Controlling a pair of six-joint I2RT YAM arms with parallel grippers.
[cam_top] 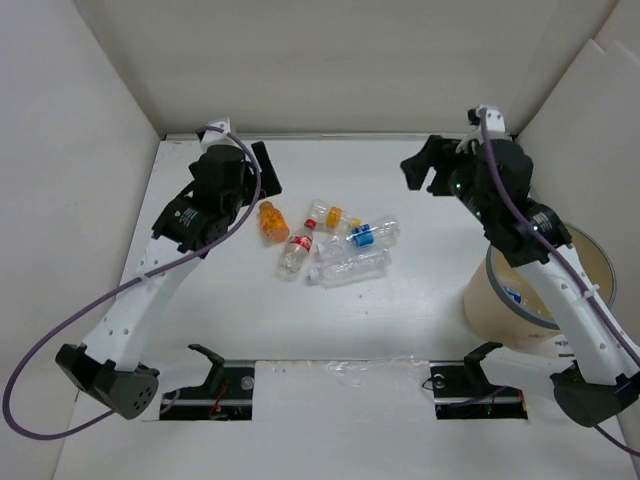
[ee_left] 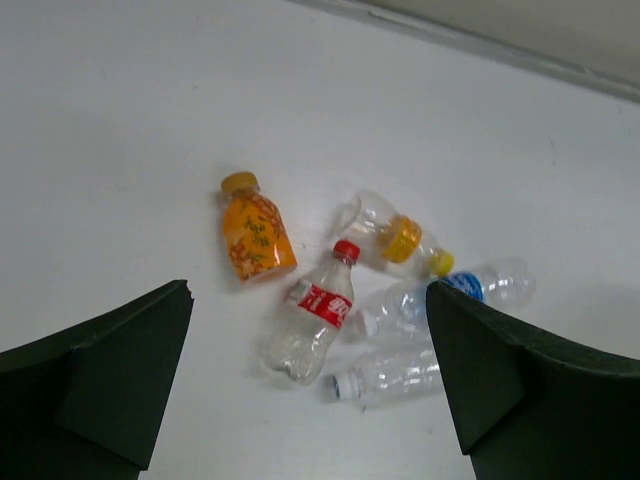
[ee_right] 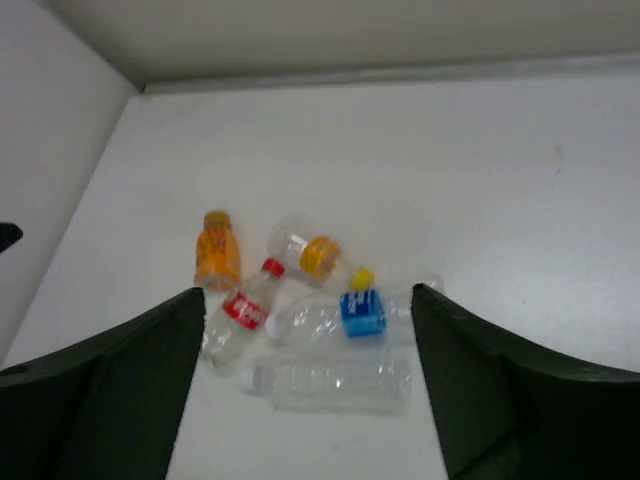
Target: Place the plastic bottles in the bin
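Five plastic bottles lie clustered mid-table: an orange bottle (cam_top: 272, 222), a clear one with a red label (cam_top: 296, 250), one with a yellow-orange band and cap (cam_top: 335, 215), one with a blue label (cam_top: 370, 234) and a plain clear one with a white cap (cam_top: 350, 267). The tan bin (cam_top: 488, 305) stands at the right, partly hidden behind my right arm. My left gripper (cam_top: 263, 168) is open and empty, raised behind and left of the cluster. My right gripper (cam_top: 424, 166) is open and empty, raised behind and right of it. Both wrist views show the bottles between open fingers: left gripper (ee_left: 308, 300), right gripper (ee_right: 305, 295).
White walls enclose the table at the left, back and right. Two black mounts (cam_top: 215, 375) (cam_top: 478, 372) sit at the near edge. Something with blue print (cam_top: 512, 293) shows inside the bin.
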